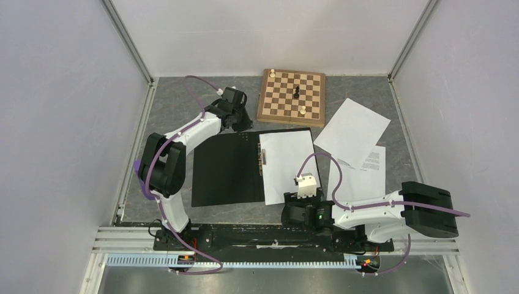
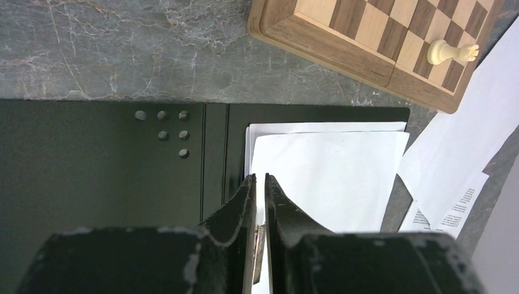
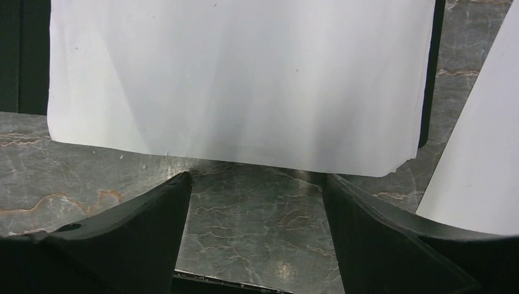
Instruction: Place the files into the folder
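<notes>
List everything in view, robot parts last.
table: one, grey marbled, under everything
folder: one, black inside, open, centre
sheets in folder: at least two, white, right half
loose sheets: two, white, right of folder; nearer one printed
chessboard: one, wooden, far centre
chess pieces: three, two cream, one black, on board
purple object: one, mostly hidden under left arm
left gripper: one, black, jaws almost together, over folder spine
right gripper: one, black, open, at sheets' near edge
</notes>
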`<state>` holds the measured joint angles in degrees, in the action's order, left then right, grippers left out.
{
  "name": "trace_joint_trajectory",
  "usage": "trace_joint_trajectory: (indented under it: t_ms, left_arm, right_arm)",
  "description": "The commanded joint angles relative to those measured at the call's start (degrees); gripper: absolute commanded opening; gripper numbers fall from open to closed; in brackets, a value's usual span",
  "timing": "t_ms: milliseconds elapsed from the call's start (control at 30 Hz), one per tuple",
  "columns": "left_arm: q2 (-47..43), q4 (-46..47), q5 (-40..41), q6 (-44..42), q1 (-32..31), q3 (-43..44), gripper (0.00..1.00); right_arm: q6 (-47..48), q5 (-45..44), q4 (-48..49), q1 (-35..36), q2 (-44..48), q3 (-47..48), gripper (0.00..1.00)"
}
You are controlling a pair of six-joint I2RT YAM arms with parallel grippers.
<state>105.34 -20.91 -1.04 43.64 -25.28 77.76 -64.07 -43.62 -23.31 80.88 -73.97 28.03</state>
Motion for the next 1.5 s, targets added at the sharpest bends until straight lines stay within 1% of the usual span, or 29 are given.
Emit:
trace_joint_trajectory:
  t_ms: [0,267,467,700,933,1200,1467]
  left_arm:
    - [-2.65,0.52,-1.15,0.66,0.57,-0.53,0.16]
    - [-2.95,0.52,-1.6,0.57,1.01,-1.09,0.15]
    - [-3.15,0.63,-1.78,0.63,1.17,-1.38,0.15]
    - [-3.21,0.69,-1.95,0.57,1.41,-1.7,0.15]
    - [-3.12,1.22,-2.63,0.82,1.38,-1.98,0.15]
    - [-3.12,1.37,-3.01,0.92,1.38,-2.21,0.15]
    - [-3.21,1.31,-3.09,0.92,1.5,-2.25,0.15]
  right_arm:
    - [-1.02,-0.71,-1.48,-0.06,-1.85,1.23,0.82]
    - [1.82,0.63,0.42,-2.03,-3.87,1.8,0.86]
    - [4.37,1.22,1.57,-3.65,-4.68,2.68,0.86]
    - [4.65,1.55,1.53,-4.14,-4.64,2.09,0.87]
    - [5.2,1.44,1.71,-4.83,-3.56,1.41,0.91]
    - [8.5,2.73,4.08,-6.88,-3.94,1.64,0.92]
    - [10.75,3.58,5.34,-6.98,-5.25,3.15,0.97]
